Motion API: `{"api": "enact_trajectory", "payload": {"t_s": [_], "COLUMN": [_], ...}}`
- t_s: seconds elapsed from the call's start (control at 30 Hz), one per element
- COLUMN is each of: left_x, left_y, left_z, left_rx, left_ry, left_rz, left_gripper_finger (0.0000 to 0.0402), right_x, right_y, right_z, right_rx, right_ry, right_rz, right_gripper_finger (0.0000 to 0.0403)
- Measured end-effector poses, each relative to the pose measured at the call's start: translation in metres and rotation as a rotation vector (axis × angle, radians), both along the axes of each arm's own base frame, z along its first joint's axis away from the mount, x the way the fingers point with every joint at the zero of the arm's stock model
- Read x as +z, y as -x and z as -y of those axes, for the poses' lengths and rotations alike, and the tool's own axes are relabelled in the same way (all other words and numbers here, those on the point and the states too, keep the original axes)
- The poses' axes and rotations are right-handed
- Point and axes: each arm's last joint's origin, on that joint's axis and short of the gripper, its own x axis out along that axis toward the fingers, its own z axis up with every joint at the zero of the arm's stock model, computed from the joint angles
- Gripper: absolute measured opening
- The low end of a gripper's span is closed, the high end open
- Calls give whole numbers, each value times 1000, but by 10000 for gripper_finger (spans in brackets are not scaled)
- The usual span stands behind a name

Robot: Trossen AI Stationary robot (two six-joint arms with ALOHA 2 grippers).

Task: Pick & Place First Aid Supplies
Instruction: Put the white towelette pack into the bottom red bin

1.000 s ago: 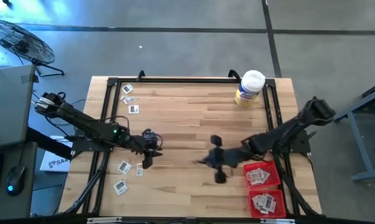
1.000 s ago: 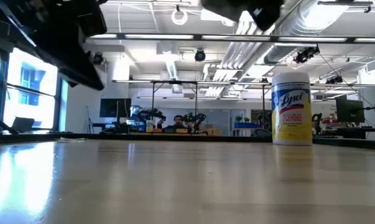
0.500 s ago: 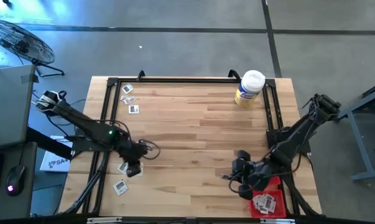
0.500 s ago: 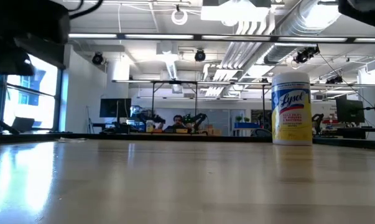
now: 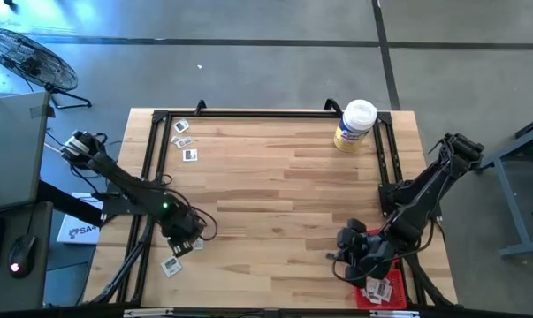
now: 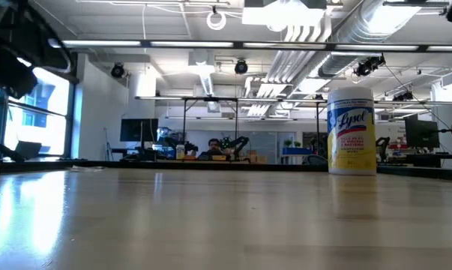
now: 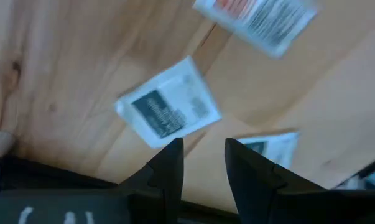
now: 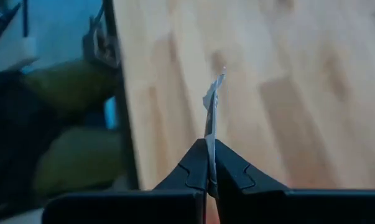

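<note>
Since the earlier frame the right gripper [image 5: 359, 256] has neared the tray [image 5: 395, 294], lower right, pinching a packet [image 8: 212, 112]; release low. Left gripper [image 7: 201, 163], narrowly parted, hovers over another packet [image 7: 168, 109].

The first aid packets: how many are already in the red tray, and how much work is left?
Done: several packets already lie in the red tray; the count is hidden by the arm. In hand: the right gripper is shut on one packet just left of the tray, and the left gripper is open above loose packets. Left: those beside it, plus three at the far left corner.
</note>
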Motion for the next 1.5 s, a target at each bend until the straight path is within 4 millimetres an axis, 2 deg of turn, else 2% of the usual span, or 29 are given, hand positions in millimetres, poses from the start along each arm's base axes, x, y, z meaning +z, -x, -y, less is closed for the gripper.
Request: {"api": "enact_trajectory", "payload": {"t_s": [0.13,0.33,0.5,0.63,0.77,0.9,1.13,1.33,1.43,1.5], "left_x": [-13,-17,-17,-17,-17,-17,-16,-16,-16,-16], "left_y": [-2,-5,-6,-7,-7,-6,-5,-5,-3,1], "left_z": [3,3,3,3,3,3,4,4,3,1], "left_rx": [-37,-34,-41,-44,-43,-43,-41,-37,-21,-18], "left_ry": [-8,-61,-66,-72,-71,-68,-26,-28,-36,-44], "left_rz": [-74,-45,-26,-14,-15,-18,-57,-60,-88,-130], "left_gripper_finger": [114,114,114,114,114,114,114,114,114,114], "right_x": [-1,-6,-24,-48,-68,-76,-65,-45,-30,-21], "right_y": [7,29,53,67,70,68,61,63,61,55], "right_z": [-7,-19,-28,-29,-26,-22,-25,-28,-27,-25], "right_rx": [1,-60,-173,-231,-264,-265,-234,-253,-281,-309], "right_ry": [-155,-304,-403,-440,-516,-535,-569,-536,-498,-476], "right_rz": [-136,-362,-576,-677,-719,-731,-768,-915,-921,-859], "right_gripper_finger": [2,2,2,9,25,52,95,98,98,98]}}
